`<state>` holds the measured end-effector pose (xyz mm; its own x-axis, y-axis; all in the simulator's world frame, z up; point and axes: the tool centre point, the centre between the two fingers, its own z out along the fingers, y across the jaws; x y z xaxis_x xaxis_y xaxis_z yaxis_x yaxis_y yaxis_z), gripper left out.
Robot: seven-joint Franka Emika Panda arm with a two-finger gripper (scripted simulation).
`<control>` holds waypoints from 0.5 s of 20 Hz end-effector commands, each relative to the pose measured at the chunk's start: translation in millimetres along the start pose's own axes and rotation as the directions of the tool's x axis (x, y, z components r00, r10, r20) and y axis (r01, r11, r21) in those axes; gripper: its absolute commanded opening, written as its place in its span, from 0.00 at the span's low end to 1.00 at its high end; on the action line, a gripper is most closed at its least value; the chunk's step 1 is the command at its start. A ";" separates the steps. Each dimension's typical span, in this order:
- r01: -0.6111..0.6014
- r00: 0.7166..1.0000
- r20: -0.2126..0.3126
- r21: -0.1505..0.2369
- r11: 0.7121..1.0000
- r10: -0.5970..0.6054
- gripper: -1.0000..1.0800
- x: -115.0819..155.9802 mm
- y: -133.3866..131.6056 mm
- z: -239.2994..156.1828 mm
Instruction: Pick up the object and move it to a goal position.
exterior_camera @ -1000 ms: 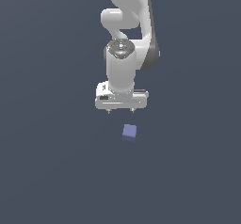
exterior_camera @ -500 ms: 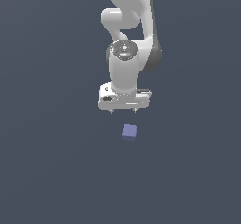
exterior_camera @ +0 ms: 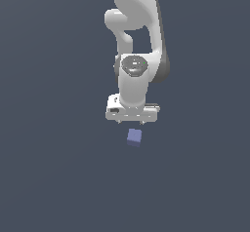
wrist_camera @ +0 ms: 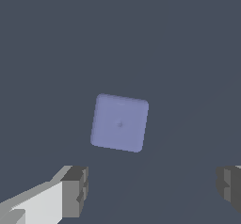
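Gripper is spread wide, nothing between the jaws. In the wrist view both fingertips are visible, well apart, gap wider than the cube. Cube sits clear of both pads, no contact.

Cube is periwinkle-blue, plain matte, resting flat on the dark grey tabletop. No tabletop edges or corners show in either view, so I can't place it against them; it just sits on open surface. In the exterior view it's just below the gripper's white body and a touch toward the exterior view's right of the gripper's centre. Small gap between the finger ends and the cube's top face in that view, so the gripper hovers above it, not around it.

Wrist view: cube is slightly rotated relative to the finger line, its sides not square to the jaws. It lies ahead of the line between the two fingertips, not in between them.

Arm is white, hanging down from the top of the exterior view, wrist pointing straight down at the tabletop. Finger ends are only tiny dark stubs under the gripper body in the exterior view.
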<state>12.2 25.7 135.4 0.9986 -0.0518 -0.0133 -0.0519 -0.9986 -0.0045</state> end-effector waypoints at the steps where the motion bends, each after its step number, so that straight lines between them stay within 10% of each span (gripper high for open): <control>1: -0.041 0.999 -0.003 -0.001 0.999 0.041 0.96 6.5 -5.7 11.9; 10: -0.138 0.990 -0.012 -0.002 0.990 0.138 0.96 21.0 -19.4 41.3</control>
<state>31.5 42.8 97.3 0.9843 -0.1767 -0.0036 -0.1767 -0.9843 -0.0007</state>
